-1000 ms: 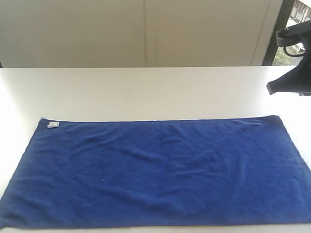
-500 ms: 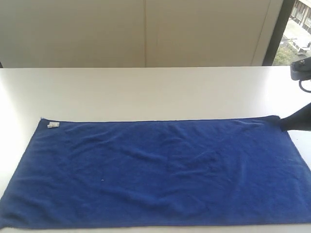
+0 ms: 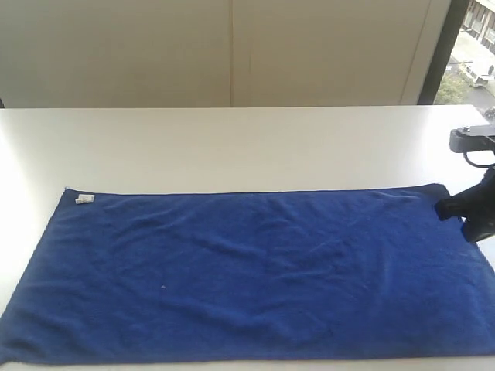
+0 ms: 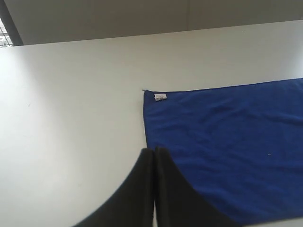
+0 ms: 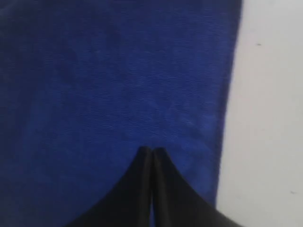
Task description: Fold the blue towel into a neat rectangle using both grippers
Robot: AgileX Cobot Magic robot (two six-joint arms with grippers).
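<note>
The blue towel (image 3: 247,274) lies spread flat on the white table (image 3: 232,147), its long side running left to right, a small white tag (image 3: 83,199) at its far left corner. My right gripper (image 3: 442,209) is at the towel's far right corner, shut with nothing between its fingers. In the right wrist view its closed tips (image 5: 151,150) hover over the towel (image 5: 118,80) near its edge. The left gripper (image 4: 154,150) is shut and empty, held high off to the left of the towel. It does not show in the exterior view.
A pale wall (image 3: 232,50) stands behind the table, with a dark window frame (image 3: 437,54) at the far right. The towel reaches nearly to the table's front edge.
The right arm has come down from above the table's right side toward the towel's far right corner. The towel has not moved.
</note>
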